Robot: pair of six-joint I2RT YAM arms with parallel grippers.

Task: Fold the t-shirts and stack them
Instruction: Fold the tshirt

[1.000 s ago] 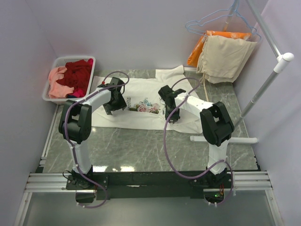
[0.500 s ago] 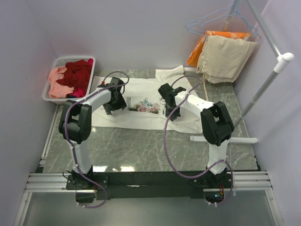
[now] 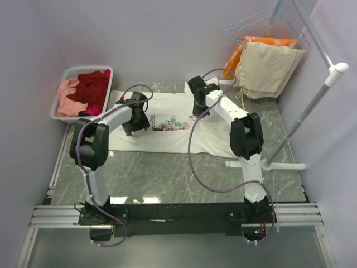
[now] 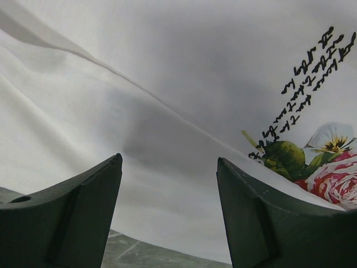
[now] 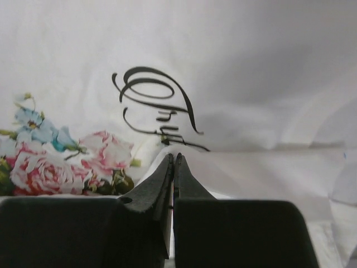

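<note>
The white t-shirt with the rose print and dark script lies spread on the table. My left gripper is open and empty, low over the shirt's left part; in the left wrist view its gripper frames plain white cloth, with the print to the right. My right gripper is shut on a pinched fold of the white shirt, held over its far middle. In the right wrist view the shut gripper grips thin white cloth just below the script. Dark red and salmon tees lie in the basket.
The white basket stands at the far left. A beige cloth and an orange cloth hang from a rack at the far right. The rack's pole and foot stand right of the shirt.
My right gripper has moved away from me, from the shirt's near right part to its far middle, pulling cloth with it and partly covering the print. The left gripper has stayed put.
</note>
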